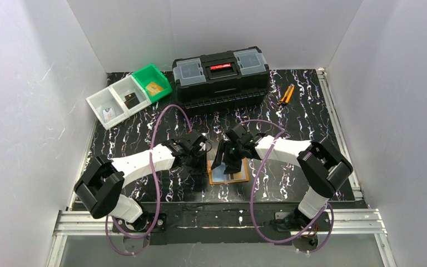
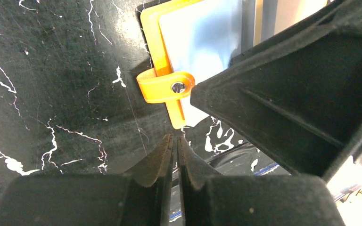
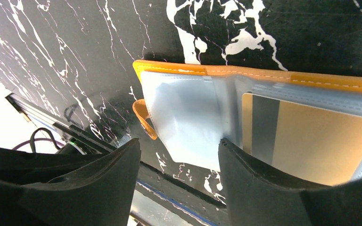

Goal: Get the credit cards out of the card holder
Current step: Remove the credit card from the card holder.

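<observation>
black marbled bench [image 1: 311,122] carries the open card holder [image 1: 229,172] near its front middle, long axis left-right. right claw [image 3: 178,143] is open just over the holder's pale left panel; left claw [image 2: 174,139], closed and empty, stands beside the tab [image 2: 165,87].

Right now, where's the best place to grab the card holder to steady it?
Probably the snap tab: it sticks out past the edge, while the card holder lies open and flat on the table. Come in low from the tab side, jaws pinching the strap's faces.
</observation>
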